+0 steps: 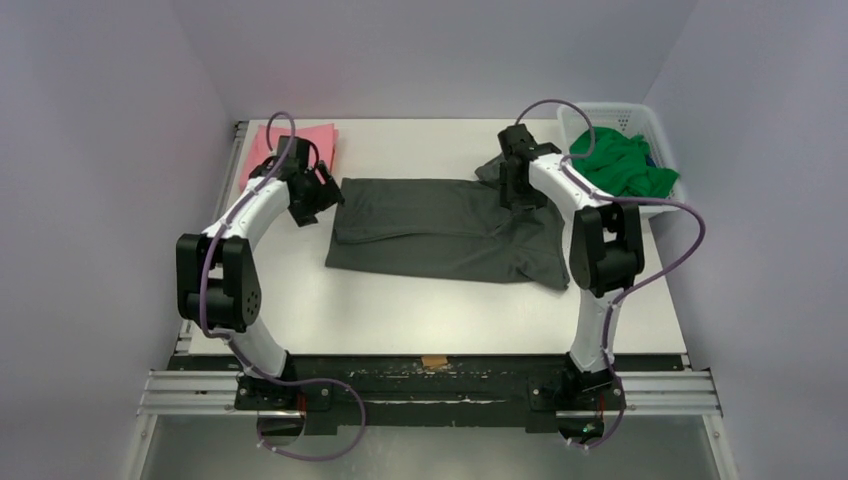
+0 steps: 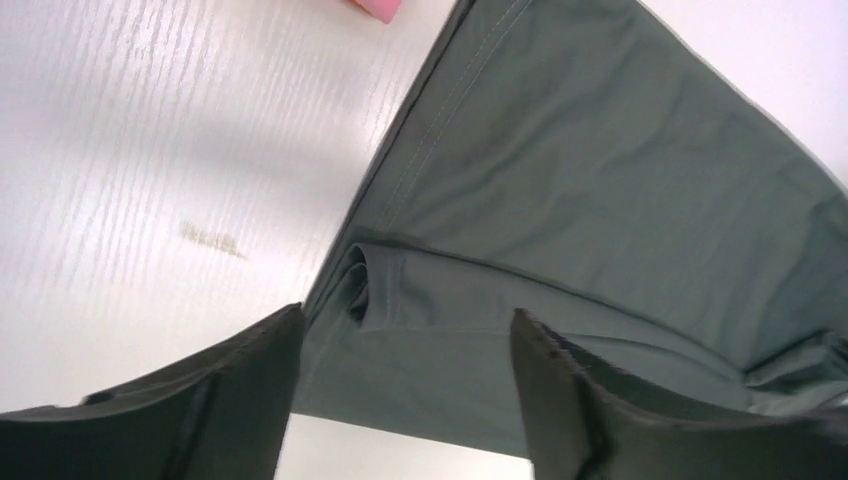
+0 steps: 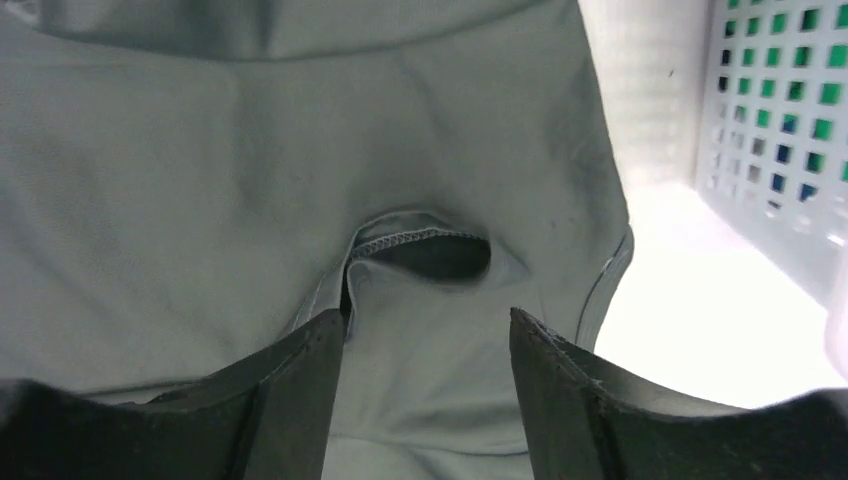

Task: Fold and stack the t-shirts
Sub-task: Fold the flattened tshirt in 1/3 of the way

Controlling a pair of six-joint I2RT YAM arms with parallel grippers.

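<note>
A dark charcoal-grey t-shirt lies folded lengthwise into a wide band across the middle of the table. My left gripper hovers over its left end, open, its fingers straddling a bunched fold of the shirt without holding it. At the shirt's upper right corner my right gripper also stands open, over a puckered hem of the cloth. A folded pink t-shirt lies at the back left. A bright green t-shirt sits crumpled in the basket.
The white lattice basket stands at the back right, close to my right gripper, and its wall shows in the right wrist view. Bare white table stretches in front of the grey shirt. A pink corner peeks in above the left gripper.
</note>
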